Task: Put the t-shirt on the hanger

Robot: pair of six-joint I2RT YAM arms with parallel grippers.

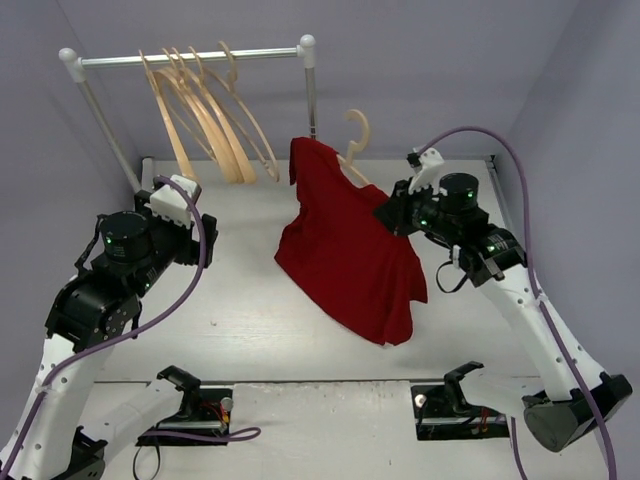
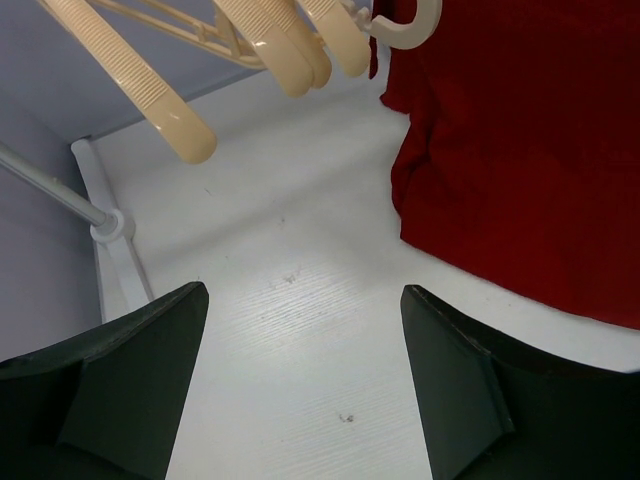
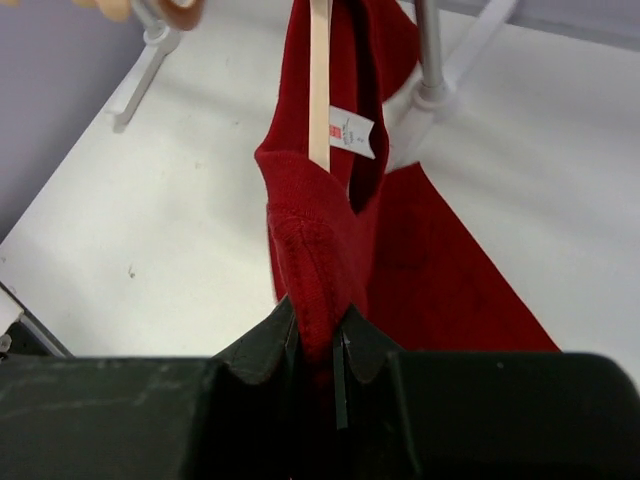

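Right gripper (image 3: 320,335), lower centre, is clamping a fold of the shirt (image 3: 335,240); left gripper (image 2: 303,298) is gaping empty, shirt at upper right.

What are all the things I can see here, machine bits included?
t-shirt: one, dark red, hanging on the hanger, mid-table.
hanger: one, pale wood, inside the t-shirt, with its hook sticking out on top.
spare hangers: four or five (exact count unclear), pale wood, on the rail at back left.
rail stand: one, white and metal, at the back of the table.
table: one, white, under everything.
cables: two, purple, one along each arm.
left arm and right arm: two, black and white, bolted at the near edge.
left pincer: one, dark, open and empty, over bare table.
right pincer: one, dark, shut on the t-shirt's cloth.
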